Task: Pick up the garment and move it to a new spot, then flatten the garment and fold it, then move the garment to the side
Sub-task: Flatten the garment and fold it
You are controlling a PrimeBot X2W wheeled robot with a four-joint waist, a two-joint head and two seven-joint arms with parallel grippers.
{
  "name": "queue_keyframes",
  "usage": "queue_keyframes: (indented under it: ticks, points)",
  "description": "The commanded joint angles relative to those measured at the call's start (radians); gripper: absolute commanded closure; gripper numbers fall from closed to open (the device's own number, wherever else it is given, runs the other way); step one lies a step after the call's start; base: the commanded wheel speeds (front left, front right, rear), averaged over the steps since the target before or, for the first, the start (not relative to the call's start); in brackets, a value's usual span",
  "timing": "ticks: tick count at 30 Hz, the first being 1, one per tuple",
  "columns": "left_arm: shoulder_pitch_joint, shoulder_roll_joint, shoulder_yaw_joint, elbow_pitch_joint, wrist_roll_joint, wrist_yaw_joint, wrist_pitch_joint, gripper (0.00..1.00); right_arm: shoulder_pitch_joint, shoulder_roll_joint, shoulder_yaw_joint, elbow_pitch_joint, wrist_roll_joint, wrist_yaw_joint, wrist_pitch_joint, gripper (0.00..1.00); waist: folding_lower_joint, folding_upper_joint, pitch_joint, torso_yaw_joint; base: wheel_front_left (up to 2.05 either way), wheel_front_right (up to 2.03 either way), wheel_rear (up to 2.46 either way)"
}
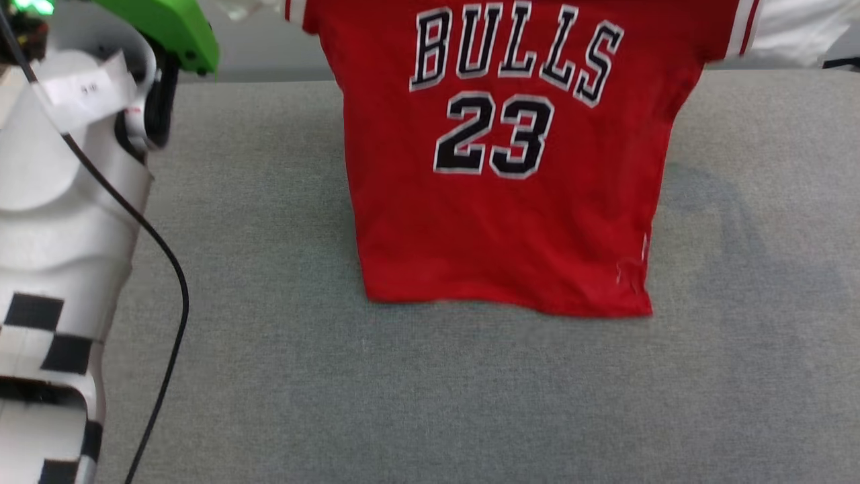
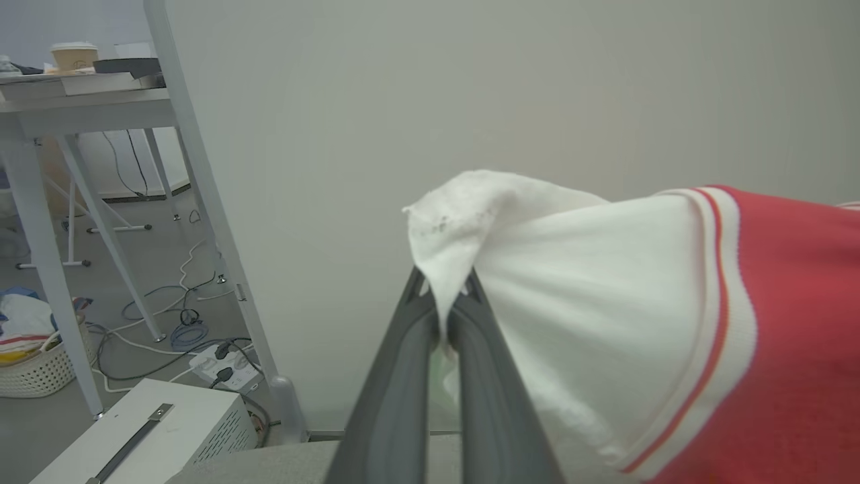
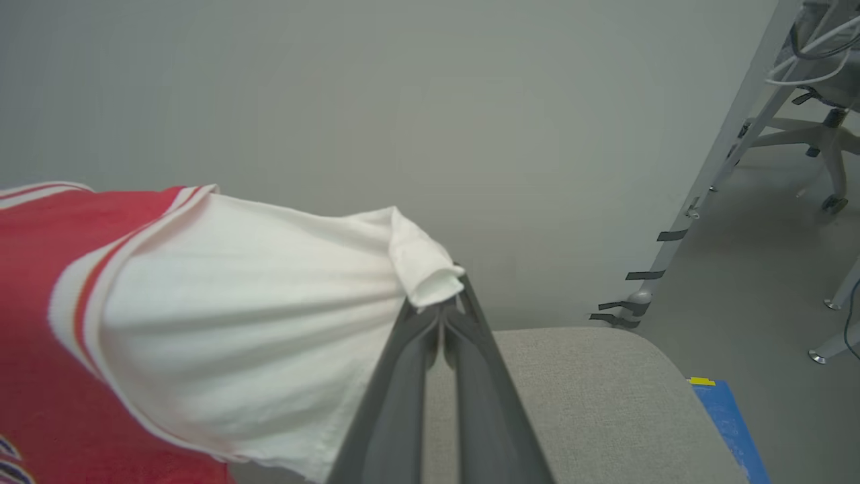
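**Item:** garment (image 1: 504,202), a red jersey with white sleeves and black "BULLS 23" on the chest.

**Position:** far middle of the grey counter (image 1: 336,403), spread wide with the front showing and the hem on the near side. Whether the hem rests on the counter cannot be told.

**Left claw** (image 2: 443,296): fingers together, clamped on the white cuff of the left sleeve.

**Right claw** (image 3: 447,306): fingers together, clamped on the right sleeve's cuff.

**Sleeves:** both drawn taut outward.

**Sundries:** black cable (image 1: 168,302) beside the pale forearm (image 1: 60,222), near left.
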Motion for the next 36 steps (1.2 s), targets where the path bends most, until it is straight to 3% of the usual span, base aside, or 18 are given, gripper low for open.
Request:
queue_keyframes:
  ticks: [1, 7, 17, 28, 36]
  points:
    - [-0.054, 0.007, 0.007, 0.033, 0.018, -0.002, -0.014, 1.0, -0.045, -0.007, -0.012, 0.015, -0.017, -0.002, -0.025, 1.0, 0.0, 0.0, 0.035, -0.008, 0.0, 0.0, 0.0]
    - [-0.35, 0.002, 0.017, 0.199, 0.056, 0.001, -0.075, 1.0, -0.352, 0.026, -0.053, 0.13, -0.065, -0.002, -0.141, 1.0, 0.0, 0.0, 0.166, -0.032, 0.0, 0.0, 0.0]
    - [-0.568, 0.0, 0.031, 0.317, 0.064, -0.007, -0.147, 1.0, -0.605, 0.064, -0.016, 0.246, -0.056, -0.002, -0.243, 1.0, 0.0, 0.0, 0.324, -0.051, 0.0, 0.0, 0.0]
    - [-0.609, -0.02, 0.039, 0.397, 0.058, -0.031, -0.197, 1.0, -0.67, 0.117, 0.107, 0.332, 0.022, -0.002, -0.294, 1.0, 0.0, 0.0, 0.446, -0.053, 0.0, 0.0, 0.0]
    - [-0.479, -0.05, 0.061, 0.44, 0.021, -0.092, -0.205, 1.0, -0.527, 0.147, 0.28, 0.323, 0.146, -0.002, -0.302, 1.0, 0.0, 0.0, 0.417, -0.053, 0.0, 0.0, 0.0]
